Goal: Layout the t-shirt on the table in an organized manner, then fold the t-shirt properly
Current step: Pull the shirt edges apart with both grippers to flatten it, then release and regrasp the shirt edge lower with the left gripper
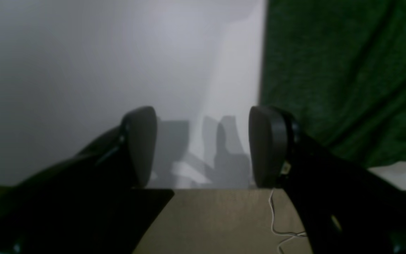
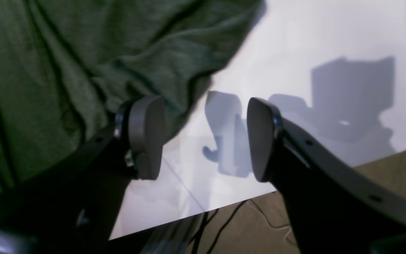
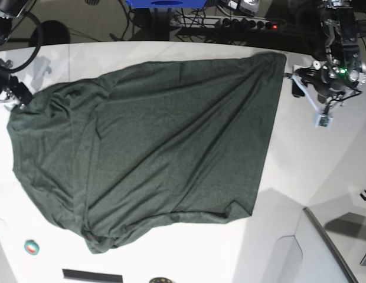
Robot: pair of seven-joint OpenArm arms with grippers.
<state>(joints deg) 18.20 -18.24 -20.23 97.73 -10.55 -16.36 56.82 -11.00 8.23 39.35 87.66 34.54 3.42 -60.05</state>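
The shirt (image 3: 153,153) lay spread across the white bench (image 3: 301,171), mostly flat but skewed, with diagonal creases running from the far corner toward the near edge and a bunched lump at its lower near corner. That spread suggested it had been pulled taut from two opposite ends, which fitted where the arms stood: one at each far side of the cloth.

The left claw (image 1: 203,146) hung over bare bench just beside the shirt's straight edge, its pads spread wide with nothing between them; the cloth lay to one side, apart from both pads. The right claw (image 2: 204,137) was likewise spread and empty, one pad over the shirt's rumpled border, the other over bare bench. Neither pinched fabric.

In my judgement the layout step was nearly done and the claws were closing in to grip the shirt's edges. The remaining wrinkles and the bunched corner probably wanted smoothing before any fold, or the folds would come out crooked.
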